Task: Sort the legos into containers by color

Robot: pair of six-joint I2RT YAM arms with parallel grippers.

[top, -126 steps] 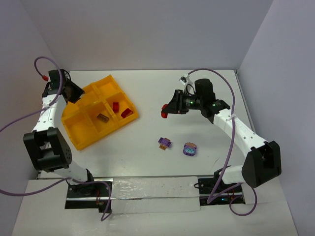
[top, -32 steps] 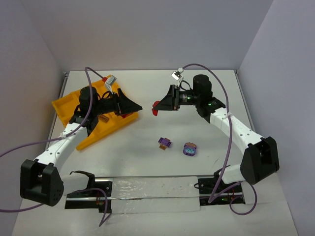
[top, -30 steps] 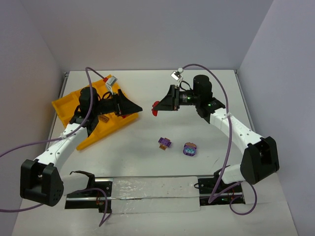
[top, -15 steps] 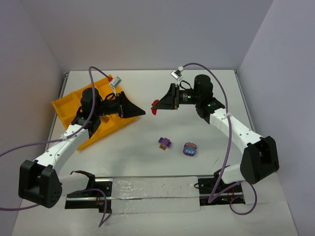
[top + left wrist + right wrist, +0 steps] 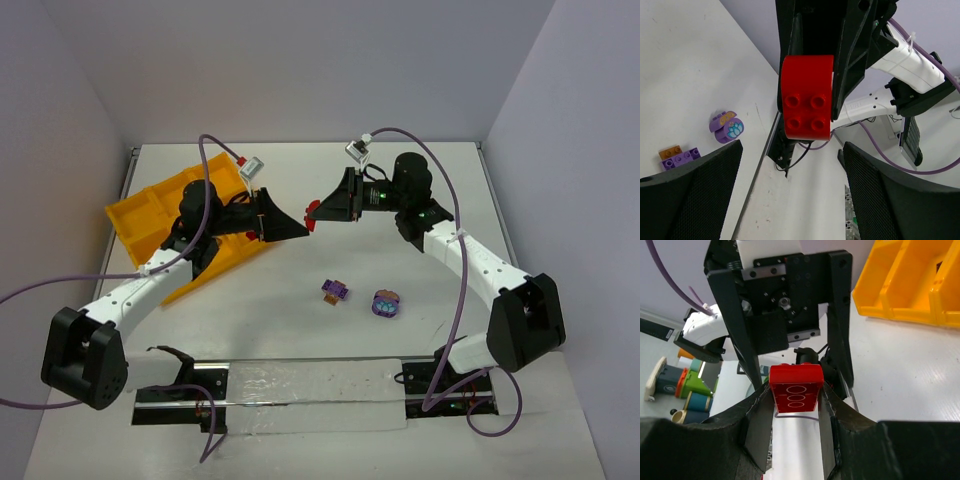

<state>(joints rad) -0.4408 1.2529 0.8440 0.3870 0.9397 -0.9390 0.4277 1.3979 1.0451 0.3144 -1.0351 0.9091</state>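
My right gripper (image 5: 320,208) is shut on a red lego (image 5: 311,210), held in the air above the table's middle. In the right wrist view the red lego (image 5: 796,387) sits clamped between the two pads (image 5: 760,425). My left gripper (image 5: 300,228) points right at it, open, its tips just short of the brick. Seen from the left wrist, the red lego (image 5: 807,97) hangs ahead of the wide-apart fingers (image 5: 690,195), studs facing me. Two purple legos (image 5: 335,291) (image 5: 386,303) lie on the table. The yellow containers tray (image 5: 140,215) lies under my left arm.
The tray's cells (image 5: 910,285) show at the upper right of the right wrist view. The purple legos (image 5: 727,126) (image 5: 679,155) appear low and left in the left wrist view. Walls close in the table at the back and sides.
My left gripper has swung right from over the tray until its tips nearly meet the red lego. The right gripper, still holding the brick, has risen and shifted somewhat.
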